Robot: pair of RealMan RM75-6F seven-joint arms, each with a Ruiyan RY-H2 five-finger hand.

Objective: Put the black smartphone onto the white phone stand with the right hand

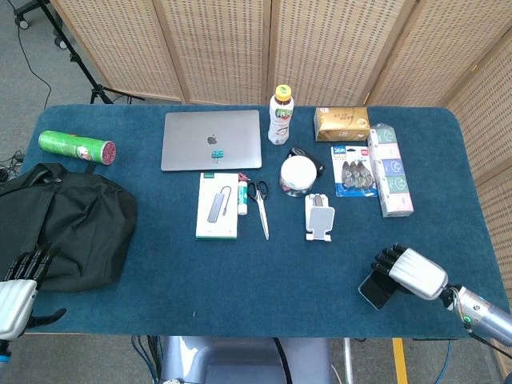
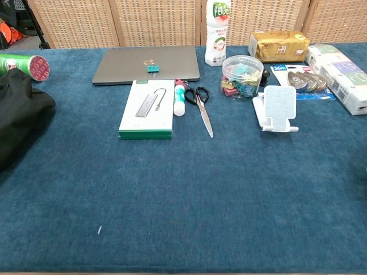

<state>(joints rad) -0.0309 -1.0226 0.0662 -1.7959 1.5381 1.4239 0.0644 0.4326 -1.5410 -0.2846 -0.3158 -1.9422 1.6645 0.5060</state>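
The black smartphone (image 1: pixel 373 291) is at the table's front right, tilted, with the fingers of my right hand (image 1: pixel 410 272) curled over its right end and gripping it. The white phone stand (image 1: pixel 318 218) stands upright on the blue cloth further in and to the left of that hand, with nothing on it; the chest view shows the phone stand (image 2: pixel 279 109) from the front. My left hand (image 1: pixel 16 298) hangs off the front left corner beside the black bag, fingers spread and holding nothing. Neither hand shows in the chest view.
Near the stand are a clear tub of clips (image 1: pixel 298 175), scissors (image 1: pixel 260 205), a glue stick (image 1: pixel 242 196) and a white boxed hub (image 1: pixel 218 206). Behind lie a laptop (image 1: pixel 212 139), a bottle (image 1: pixel 279 115), tissue packs (image 1: pixel 390 169) and correction tapes (image 1: pixel 354 171). A black bag (image 1: pixel 64 226) fills the left.
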